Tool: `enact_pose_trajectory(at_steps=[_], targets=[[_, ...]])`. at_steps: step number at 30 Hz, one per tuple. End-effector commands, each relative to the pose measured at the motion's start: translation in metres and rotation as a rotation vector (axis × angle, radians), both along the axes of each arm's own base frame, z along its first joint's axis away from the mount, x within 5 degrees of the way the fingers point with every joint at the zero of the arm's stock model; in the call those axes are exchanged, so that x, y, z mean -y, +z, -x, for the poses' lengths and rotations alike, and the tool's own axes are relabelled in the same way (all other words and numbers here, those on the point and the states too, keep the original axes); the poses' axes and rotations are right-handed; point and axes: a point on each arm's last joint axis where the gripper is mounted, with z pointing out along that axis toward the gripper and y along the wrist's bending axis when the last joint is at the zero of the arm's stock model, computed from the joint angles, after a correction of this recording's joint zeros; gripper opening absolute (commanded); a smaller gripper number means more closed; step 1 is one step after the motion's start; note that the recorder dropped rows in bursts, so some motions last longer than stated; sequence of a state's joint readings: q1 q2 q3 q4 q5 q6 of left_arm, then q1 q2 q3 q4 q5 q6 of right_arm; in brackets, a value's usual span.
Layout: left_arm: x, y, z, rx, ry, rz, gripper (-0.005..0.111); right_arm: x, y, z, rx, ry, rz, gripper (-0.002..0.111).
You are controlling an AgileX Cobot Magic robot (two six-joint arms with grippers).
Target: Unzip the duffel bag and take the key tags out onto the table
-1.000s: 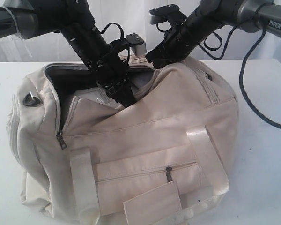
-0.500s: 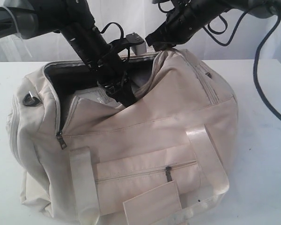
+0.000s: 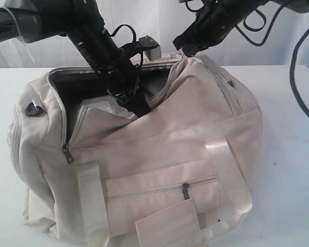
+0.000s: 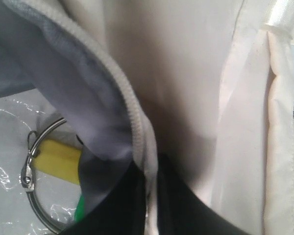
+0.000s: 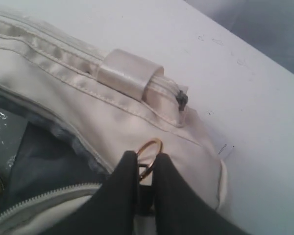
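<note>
Over the last second the right arm (image 3: 216, 23) has climbed toward 1 o'clock in the exterior view, and the rim of the duffel bag (image 3: 159, 154) beneath it now stands up in a peak. The right jaws are pressed together on a brass ring (image 5: 149, 149) at the bag's edge, so I read this as pulling the zip further open. The left arm (image 3: 92, 36) has not shifted. It dips into the opening at 11 o'clock of the bag, its jaws pinching the near zip edge (image 4: 132, 112). The main zip looks open over the left half, and a dark pull (image 3: 67, 153) hangs at the bag's 9 o'clock side. The key tags (image 4: 56, 157) lie inside the bag on clear plastic (image 4: 10, 127), just past the held lip: yellow tag, green sliver and metal ring showing, the rest hidden. None are out yet. Judgement: unzipping is about done and retrieval remains. Room: the mouth is narrow with the left arm filling it, and grey lining overhangs the tags. Bare bench (image 3: 288, 170) at 3 o'clock is open for set-down, though the cable (image 3: 292, 82) looping there is a possible snag.
</note>
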State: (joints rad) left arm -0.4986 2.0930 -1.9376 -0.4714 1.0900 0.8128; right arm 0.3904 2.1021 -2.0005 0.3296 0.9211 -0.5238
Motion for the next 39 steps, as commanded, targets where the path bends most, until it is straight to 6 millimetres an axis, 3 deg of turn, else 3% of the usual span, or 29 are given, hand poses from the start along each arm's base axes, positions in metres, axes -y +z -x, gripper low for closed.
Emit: enact_pose_trajectory(at_steps=[1, 12, 18, 32, 36, 39], targets=[[0.001, 0.001, 0.004, -0.024, -0.009, 0.004, 0.000, 0.012, 0.009, 0.000, -0.001, -0.020, 0.006, 0.000], [0.001, 0.001, 0.001, -0.014, 0.035, 0.002, 0.000, 0.016, 0.016, 0.010, -0.048, 0.003, 0.030, 0.000], [-0.003, -0.001, -0.008, 0.040, 0.155, -0.043, 0.000, 0.023, 0.026, 0.014, -0.047, -0.002, 0.032, 0.000], [-0.009, 0.028, -0.009, 0.135, 0.284, 0.000, 0.000, 0.031, 0.041, 0.031, -0.120, 0.008, 0.047, 0.000], [-0.012, 0.027, -0.010, 0.134, 0.318, -0.032, 0.000, 0.033, 0.041, 0.036, -0.159, 0.016, 0.059, 0.000], [-0.015, 0.026, -0.012, 0.145, 0.341, -0.063, 0.000, 0.035, 0.052, 0.042, -0.140, 0.018, 0.053, 0.000]])
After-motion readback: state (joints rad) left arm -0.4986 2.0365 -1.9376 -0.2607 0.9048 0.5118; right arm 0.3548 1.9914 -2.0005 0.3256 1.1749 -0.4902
